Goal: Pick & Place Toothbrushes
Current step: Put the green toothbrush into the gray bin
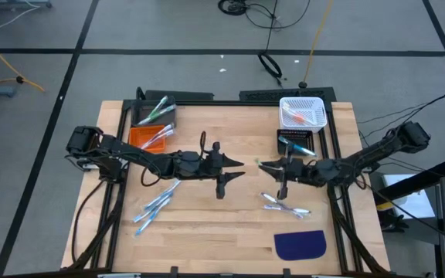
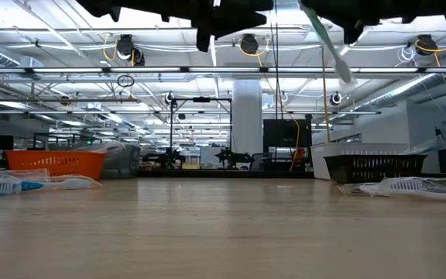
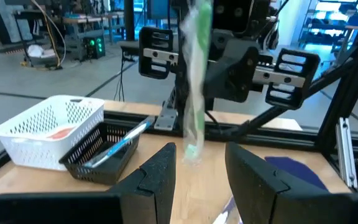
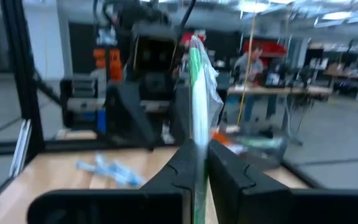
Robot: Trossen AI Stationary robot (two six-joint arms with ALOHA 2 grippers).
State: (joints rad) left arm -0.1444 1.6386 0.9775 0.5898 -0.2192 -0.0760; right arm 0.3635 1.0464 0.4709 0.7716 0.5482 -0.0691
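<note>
My right gripper [image 4: 199, 152] is shut on a green toothbrush [image 4: 197, 93] in a clear wrapper, high over the middle of the table [image 1: 207, 232]. In the left wrist view this green toothbrush [image 3: 196, 87] stands upright just beyond my left gripper [image 3: 201, 162], which is open, level and touches nothing. The two grippers face each other, the left gripper [image 1: 238, 168] left of the right gripper [image 1: 264, 166]. Loose toothbrushes lie flat on the wood at front left [image 1: 157, 205] and front right [image 1: 284, 205]. My right gripper pinches the wrapped toothbrush's shaft [image 4: 197, 142] between its two fingers, coming in about level from the table's right side. The fingers lie across the toothbrush. It stands roughly upright, one end above the fingers and the other end [image 3: 191, 152] below, lifted clear of the table.
At the far right stand a white basket [image 1: 303, 112] holding pink-orange brushes and a black basket [image 1: 296, 143] with a blue one. At the far left are an orange basket [image 1: 149, 137] and a dark bin [image 1: 154, 112] with green brushes. A dark blue mat [image 1: 300, 245] lies front right.
</note>
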